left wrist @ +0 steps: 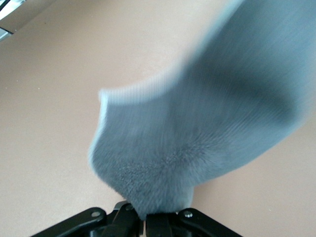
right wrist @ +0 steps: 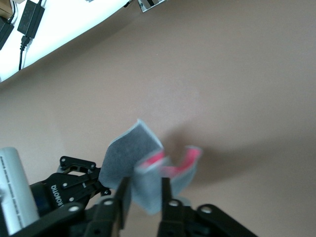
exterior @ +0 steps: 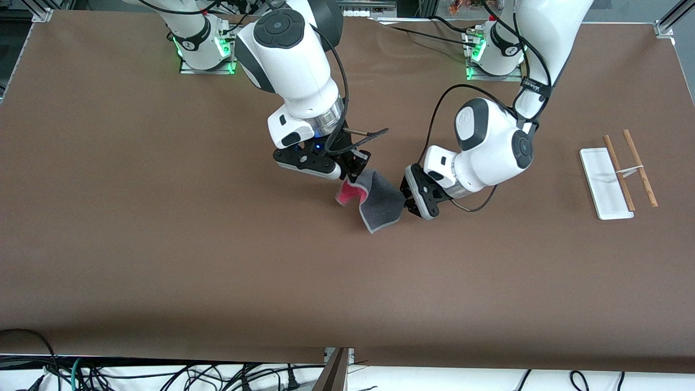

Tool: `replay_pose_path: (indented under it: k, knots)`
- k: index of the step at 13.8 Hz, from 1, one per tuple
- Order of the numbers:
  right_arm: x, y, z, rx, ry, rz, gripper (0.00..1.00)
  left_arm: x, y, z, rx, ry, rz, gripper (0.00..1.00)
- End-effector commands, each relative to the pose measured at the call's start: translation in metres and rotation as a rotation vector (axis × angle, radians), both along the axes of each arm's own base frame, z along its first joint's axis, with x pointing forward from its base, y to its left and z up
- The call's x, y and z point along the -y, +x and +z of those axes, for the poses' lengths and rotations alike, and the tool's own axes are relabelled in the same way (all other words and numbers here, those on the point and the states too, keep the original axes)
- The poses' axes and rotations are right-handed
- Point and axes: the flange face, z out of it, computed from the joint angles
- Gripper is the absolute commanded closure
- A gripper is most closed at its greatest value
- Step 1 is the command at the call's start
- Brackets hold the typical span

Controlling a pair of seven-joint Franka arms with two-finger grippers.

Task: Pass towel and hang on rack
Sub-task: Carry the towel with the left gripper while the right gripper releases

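Note:
The towel (exterior: 380,203), dark grey with a pale edge and a pink-red underside, hangs above the middle of the table between the two grippers. My left gripper (exterior: 405,200) is shut on one grey corner; in the left wrist view the towel (left wrist: 197,133) spreads out from the closed left gripper (left wrist: 145,219). Over the towel's upper part, my right gripper (exterior: 355,168) is open. In the right wrist view the towel (right wrist: 131,158) lies loosely between the parted fingers (right wrist: 122,195) of the right gripper (right wrist: 143,190). The rack (exterior: 600,184) stands at the left arm's end of the table.
The rack's two wooden rods (exterior: 640,168) slant over its white base. Brown table surface (exterior: 217,244) lies all around the hand-over spot. Cables hang off the table edge nearest the front camera (exterior: 163,377).

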Motion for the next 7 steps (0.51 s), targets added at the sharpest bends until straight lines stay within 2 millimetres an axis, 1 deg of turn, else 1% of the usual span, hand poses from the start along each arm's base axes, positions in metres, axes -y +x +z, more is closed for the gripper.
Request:
replay_pose_path:
  k: [1,2,4,5,6,7]
  knots:
    - [0.004,0.006,0.005,0.029,-0.018,0.057,0.00,-0.015,0.000,0.011,-0.016,0.004,-0.019,1.00]
    - [0.009,0.009,0.005,0.034,-0.027,0.076,0.00,-0.025,0.002,0.013,-0.033,0.004,-0.017,1.00]
    - [0.032,0.027,0.005,0.053,-0.062,0.133,0.00,-0.061,0.012,0.018,-0.046,0.041,-0.023,1.00]
    - [0.049,0.038,0.003,0.056,-0.094,0.184,0.00,-0.084,0.016,0.020,-0.075,0.042,-0.012,1.00]
    - [0.073,0.051,0.000,0.055,-0.141,0.253,0.00,-0.107,0.019,0.024,-0.109,0.034,0.002,1.00]
    - [0.094,0.062,-0.003,0.049,-0.185,0.324,0.00,-0.126,0.020,0.028,-0.140,0.028,0.008,1.00]
